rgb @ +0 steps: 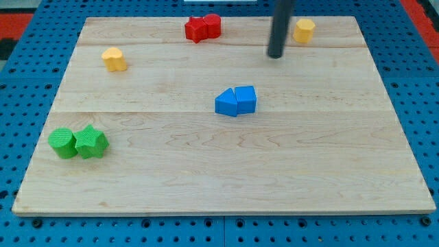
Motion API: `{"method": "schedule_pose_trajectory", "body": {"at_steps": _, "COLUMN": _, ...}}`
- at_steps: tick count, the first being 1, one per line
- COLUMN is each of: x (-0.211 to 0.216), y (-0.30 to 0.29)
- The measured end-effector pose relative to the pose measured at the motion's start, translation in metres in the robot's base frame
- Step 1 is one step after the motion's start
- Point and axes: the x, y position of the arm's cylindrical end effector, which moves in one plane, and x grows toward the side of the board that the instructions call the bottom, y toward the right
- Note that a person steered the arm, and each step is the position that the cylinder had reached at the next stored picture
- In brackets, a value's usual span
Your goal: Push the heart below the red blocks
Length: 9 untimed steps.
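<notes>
No pincer shows; my tip [276,55] rests on the counter [206,165], touching nothing, near the yellow block [304,30].

Our rod [280,27]: one, dark, straight, upright, entering from the view's top, right of centre. My tip [276,55]: lower end, set down at board level.
</notes>
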Motion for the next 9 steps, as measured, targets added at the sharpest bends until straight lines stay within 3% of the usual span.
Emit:
{"method": "schedule_pose_trajectory", "body": {"at_steps": 2, "x": 0.027, "y": -0.253}}
{"method": "schedule_pose_trajectory", "body": {"at_steps": 3, "x": 0.067, "y": -0.288}}
{"method": "schedule_pose_trajectory", "body": {"at_steps": 4, "x": 0.069, "y": -0.336}}
{"method": "schedule_pose_trajectory", "body": {"at_steps": 5, "x": 0.035, "y": -0.358}}
{"method": "schedule_pose_trajectory", "body": {"at_steps": 8, "x": -0.009, "y": -0.327}}
{"method": "schedule_pose_trajectory", "body": {"at_steps": 9, "x": -0.01, "y": -0.277}}
